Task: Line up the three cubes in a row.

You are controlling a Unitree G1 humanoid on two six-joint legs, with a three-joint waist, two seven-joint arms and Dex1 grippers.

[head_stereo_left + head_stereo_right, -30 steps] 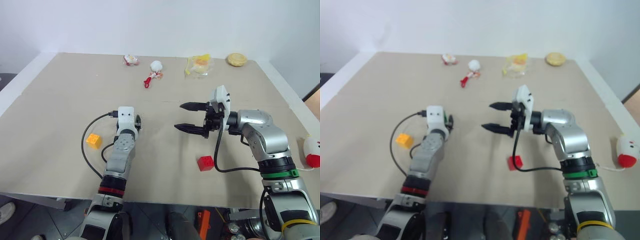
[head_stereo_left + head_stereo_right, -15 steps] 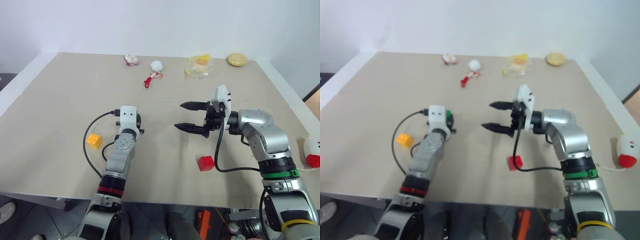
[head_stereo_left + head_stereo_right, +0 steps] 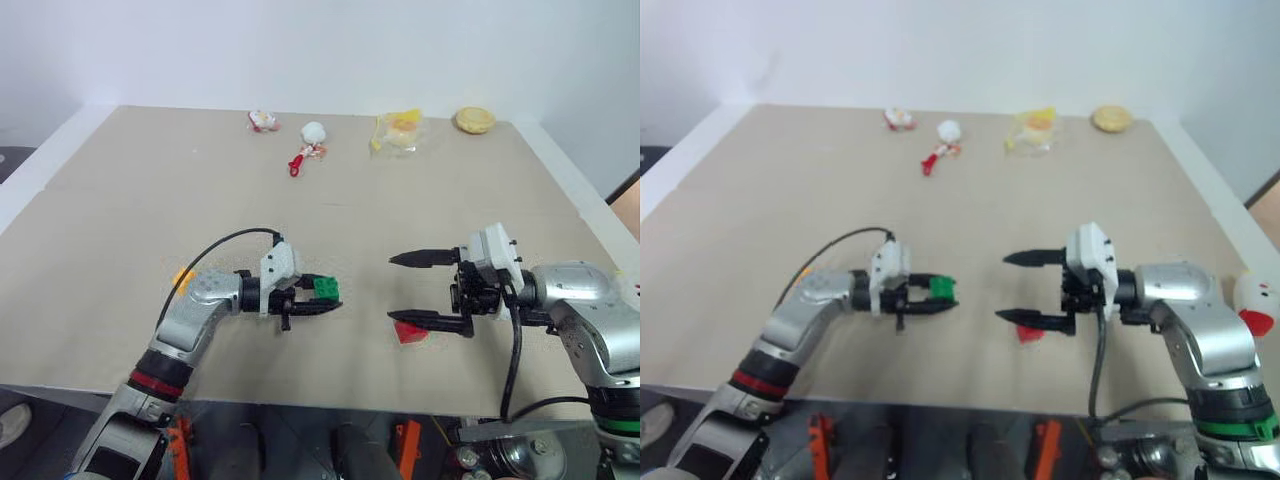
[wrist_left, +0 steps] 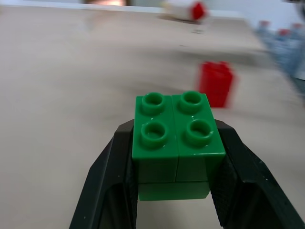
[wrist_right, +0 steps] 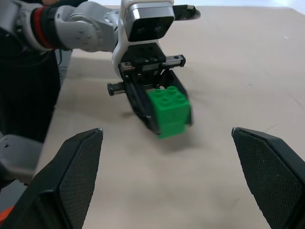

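Observation:
My left gripper (image 3: 322, 299) is shut on the green cube (image 3: 325, 288), holding it just above the table with its studs up (image 4: 176, 136) and pointing toward the right arm. The right gripper (image 3: 393, 289) faces it, open wide, with nothing between its fingers (image 5: 71, 167). The red cube (image 3: 408, 333) lies on the table under the right gripper's lower finger, partly covered by it. It also shows beyond the green cube in the left wrist view (image 4: 217, 83). The orange-yellow cube (image 3: 181, 278) peeks out behind my left forearm.
Along the table's far edge lie a red-and-white trinket (image 3: 262, 120), a white ball with a red piece (image 3: 311, 133), a yellow bag (image 3: 398, 130) and a round yellow item (image 3: 474, 119). A white-and-red toy (image 3: 1252, 300) sits at the right edge.
My left gripper has shut on the green cube, swung to point right and drawn back toward the near edge. The right gripper, still open, has also drawn back, now over the red cube.

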